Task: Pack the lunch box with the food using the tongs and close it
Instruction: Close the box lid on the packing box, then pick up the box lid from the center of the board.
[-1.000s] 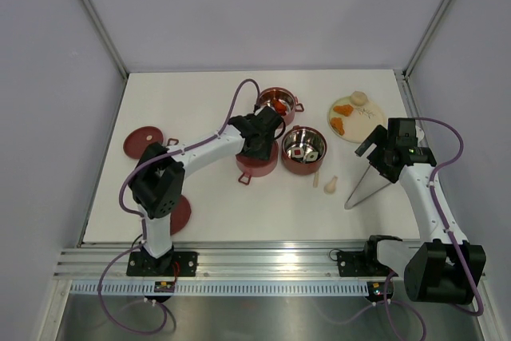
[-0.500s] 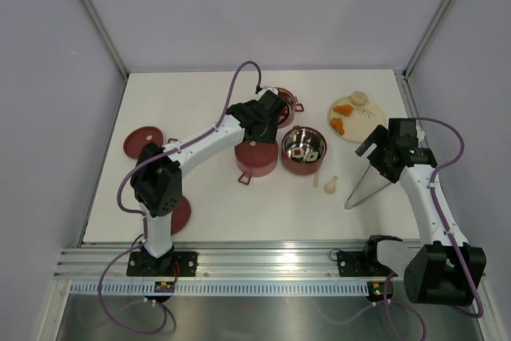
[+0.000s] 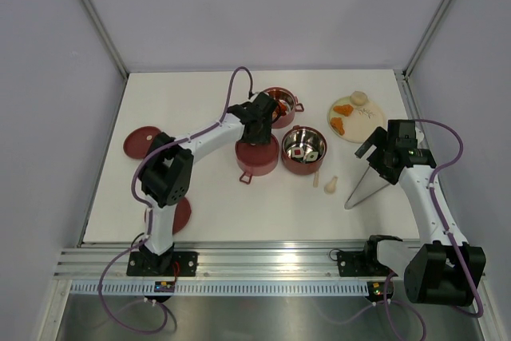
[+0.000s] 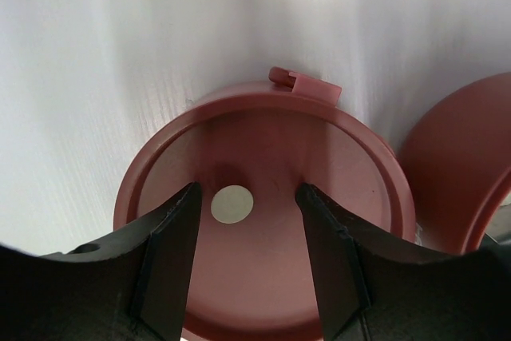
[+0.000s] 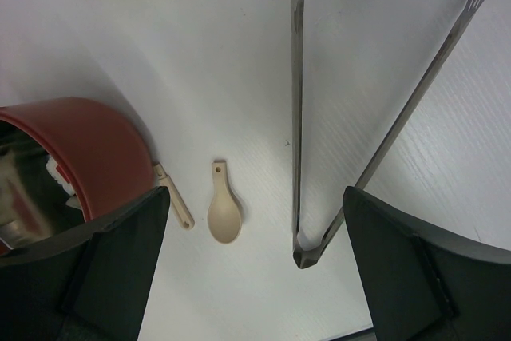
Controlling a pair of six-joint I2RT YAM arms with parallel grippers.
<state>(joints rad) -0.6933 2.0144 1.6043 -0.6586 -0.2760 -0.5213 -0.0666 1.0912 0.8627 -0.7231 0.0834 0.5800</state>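
The left gripper [image 4: 246,221] hangs with its jaws parted and nothing between them, directly over a lidded dark-red bowl [image 4: 263,197] of the lunch box; the lid's pale centre spot shows in the gap. Beyond it sits an open bowl with orange food [image 3: 280,106], and to its right an open steel-lined bowl [image 3: 304,149] with white and dark pieces.

The right gripper [image 5: 255,221] is spread wide, holding nothing. The tongs [image 5: 363,109] lie on the table just beneath it, a small beige spoon [image 5: 224,212] beside them. Farther out is the cream plate [image 3: 359,120] with orange pieces.
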